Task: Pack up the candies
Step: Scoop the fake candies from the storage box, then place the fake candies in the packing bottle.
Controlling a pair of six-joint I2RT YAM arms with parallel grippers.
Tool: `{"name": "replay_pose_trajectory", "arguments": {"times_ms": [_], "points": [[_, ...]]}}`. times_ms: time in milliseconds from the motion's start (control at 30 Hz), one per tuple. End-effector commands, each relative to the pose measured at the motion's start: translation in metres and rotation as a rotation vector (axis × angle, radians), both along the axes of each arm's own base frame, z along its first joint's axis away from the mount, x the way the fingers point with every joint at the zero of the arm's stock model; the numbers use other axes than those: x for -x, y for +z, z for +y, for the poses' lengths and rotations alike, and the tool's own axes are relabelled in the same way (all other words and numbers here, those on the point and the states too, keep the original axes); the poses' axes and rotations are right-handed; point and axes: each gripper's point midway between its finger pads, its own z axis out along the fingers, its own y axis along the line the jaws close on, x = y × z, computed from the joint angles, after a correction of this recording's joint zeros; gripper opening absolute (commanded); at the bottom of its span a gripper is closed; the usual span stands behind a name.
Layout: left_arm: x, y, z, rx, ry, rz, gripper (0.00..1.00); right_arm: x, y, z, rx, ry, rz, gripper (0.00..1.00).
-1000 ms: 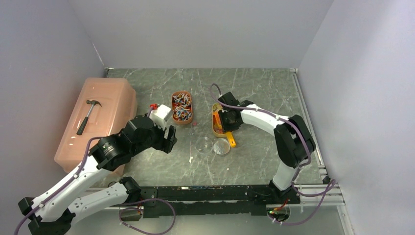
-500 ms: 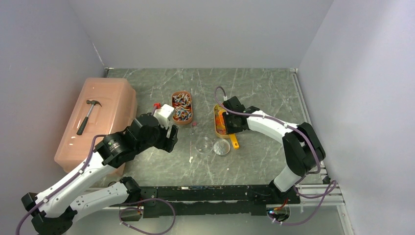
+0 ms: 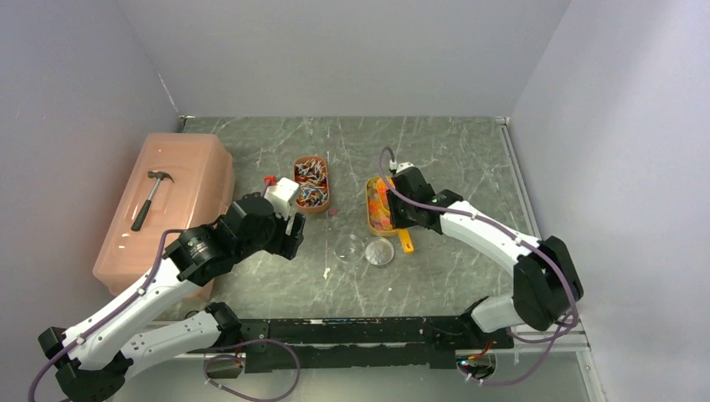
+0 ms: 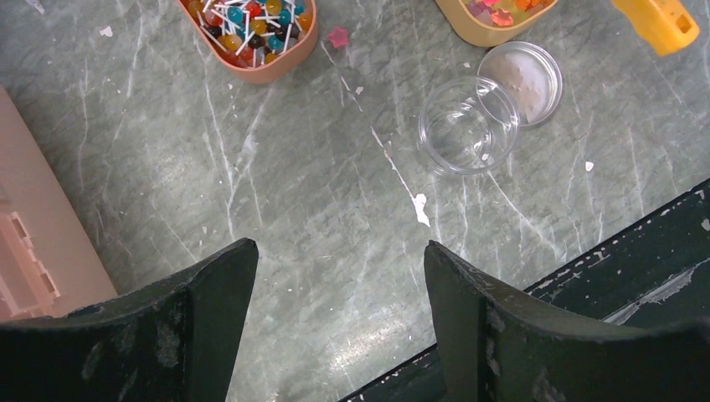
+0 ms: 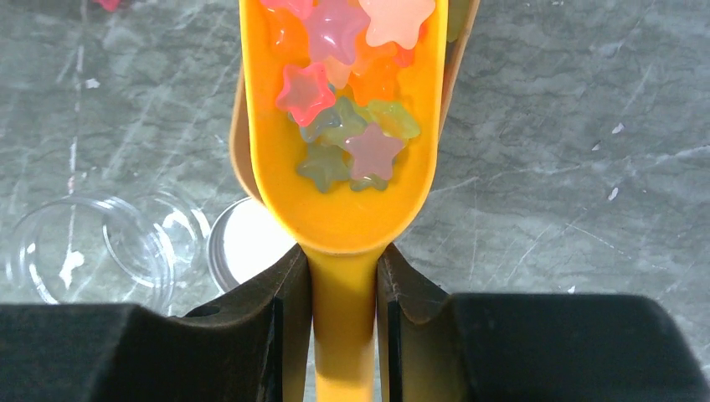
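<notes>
The top camera looks down from behind the arm bases over the whole table [image 3: 452,151]. Past the left gripper [image 4: 339,251], the left wrist camera sits high; the right sits close. Both show the clear jar [image 4: 467,126], at 2 and 8 o'clock.

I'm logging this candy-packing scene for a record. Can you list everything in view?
toolbox: one, pale pink, left side of table
hammer: one, dark head, lying on the toolbox
left tray: one, orange oval, mid-table
round candies: many, mixed colours with white, in the left tray
right tray: one, orange oval, right of the left tray
star candies: many, pink, orange, green, in the scoop and right tray
loose star candy: one, pink, on the table between the trays
scoop: one, yellow-orange, over the right tray
jar: one, clear, near the trays
lid: one, clear, beside the jar
table: one, grey-green marbled
left gripper: open, holding nothing
right gripper: shut on the scoop handle
</notes>
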Motion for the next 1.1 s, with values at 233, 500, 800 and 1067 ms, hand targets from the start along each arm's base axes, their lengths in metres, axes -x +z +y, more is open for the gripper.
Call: {"name": "replay_pose_trajectory", "arguments": {"times_ms": [233,500,800,1067], "points": [[-0.003,0.004,0.006,-0.001,0.031,-0.022,0.78,0.028,0.057,0.019,0.017,0.139,-0.186,0.00],[-0.003,0.006,0.008,0.006,0.040,-0.031,0.77,0.063,0.074,0.032,0.029,0.288,-0.215,0.00],[-0.002,0.015,0.013,0.029,0.059,-0.062,0.77,0.107,0.077,0.040,0.008,0.500,-0.128,0.00],[0.000,0.023,0.018,0.052,0.074,-0.088,0.77,0.139,0.064,0.037,0.086,0.621,0.024,0.00]]}}
